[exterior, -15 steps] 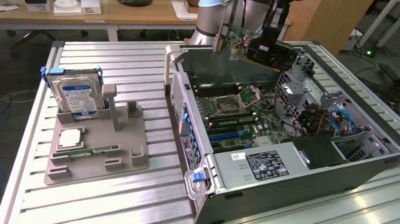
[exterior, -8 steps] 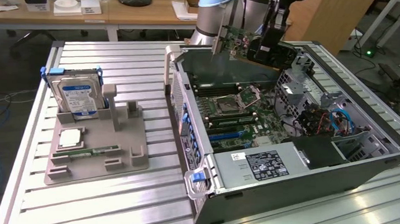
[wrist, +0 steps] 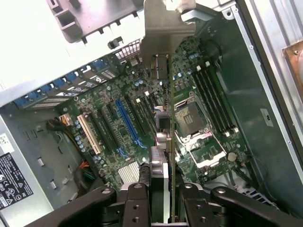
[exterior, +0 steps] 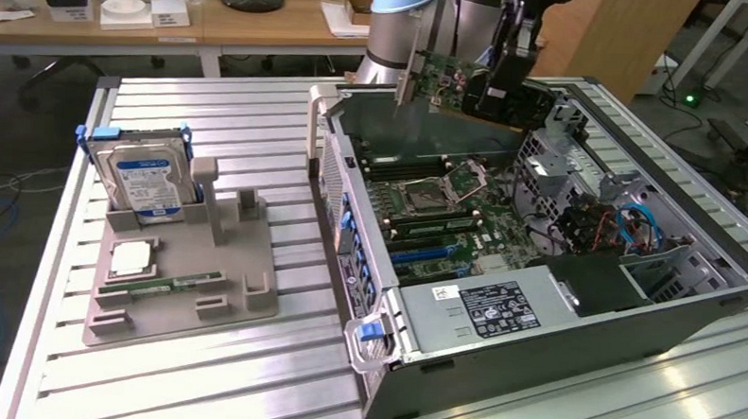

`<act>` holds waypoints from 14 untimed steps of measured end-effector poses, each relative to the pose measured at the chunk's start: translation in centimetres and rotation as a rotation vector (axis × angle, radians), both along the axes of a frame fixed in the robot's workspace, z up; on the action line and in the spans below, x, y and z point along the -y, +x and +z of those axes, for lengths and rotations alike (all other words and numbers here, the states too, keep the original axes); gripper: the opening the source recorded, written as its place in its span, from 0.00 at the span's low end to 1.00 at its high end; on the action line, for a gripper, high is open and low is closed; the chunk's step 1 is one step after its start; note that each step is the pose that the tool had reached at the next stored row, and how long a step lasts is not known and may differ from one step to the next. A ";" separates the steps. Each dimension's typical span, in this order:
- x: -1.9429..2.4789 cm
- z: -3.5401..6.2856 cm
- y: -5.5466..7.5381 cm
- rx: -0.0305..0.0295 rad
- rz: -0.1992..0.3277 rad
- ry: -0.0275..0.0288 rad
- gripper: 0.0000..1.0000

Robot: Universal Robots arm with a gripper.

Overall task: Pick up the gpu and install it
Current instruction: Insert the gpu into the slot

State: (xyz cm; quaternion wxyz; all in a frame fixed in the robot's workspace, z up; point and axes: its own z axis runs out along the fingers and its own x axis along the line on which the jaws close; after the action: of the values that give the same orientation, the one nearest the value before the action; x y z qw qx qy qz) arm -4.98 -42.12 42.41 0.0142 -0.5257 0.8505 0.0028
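Black gripper (exterior: 487, 89) is squeezed tight on the gpu (exterior: 446, 78), one finger on each flat side. It holds the card up in the air over the far end of the computer case (exterior: 557, 355). The card is green with a dark block on it and a silver end plate (exterior: 412, 74), and it stands on its edge. It hangs above the case and is not pushed into any slot yet. From the wrist view the gripper (wrist: 161, 201) holds the gpu (wrist: 171, 142) so that the card looks as thin as a line, with the silver end plate (wrist: 165, 33) at its far tip.

Biggest of all is the metal table (exterior: 215, 382) with long grooves, and the case rests on it. The case lies on its side with the cover off, so I can look right in. Beside the case, on the exterior view's left, lies a gray tray (exterior: 176, 253). Inside the case is the green main board (exterior: 456, 227), under the held card. In the wrist view the main board (wrist: 109, 94) shows long slots, and one is a blue slot (wrist: 127, 120). At the near end of the case sits a gray box (exterior: 496, 310) with a black label. On the tray, well apart from the case, a silver hard drive (exterior: 148, 185) with a blue and white label stands upright. A small green memory stick (exterior: 175, 283) lies flat on the same tray, nearer to the case than the hard drive.
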 end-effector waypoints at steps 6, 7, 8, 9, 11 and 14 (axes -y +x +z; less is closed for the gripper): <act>0.00 -0.13 0.0 0.0000 0.017 0.0000 0.28; 0.00 -0.15 0.0 0.0001 0.025 0.0001 0.28; 0.00 -0.17 0.1 0.0000 0.036 0.0001 0.28; 0.00 -0.20 0.1 0.0001 0.049 0.0001 0.28; 0.00 -0.25 0.1 0.0001 0.076 0.0002 0.28; 0.01 -0.31 0.1 0.0000 0.098 0.0001 0.28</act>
State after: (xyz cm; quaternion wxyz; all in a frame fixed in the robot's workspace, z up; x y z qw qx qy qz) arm -4.90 -42.13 42.09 0.0141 -0.5669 0.8237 0.0035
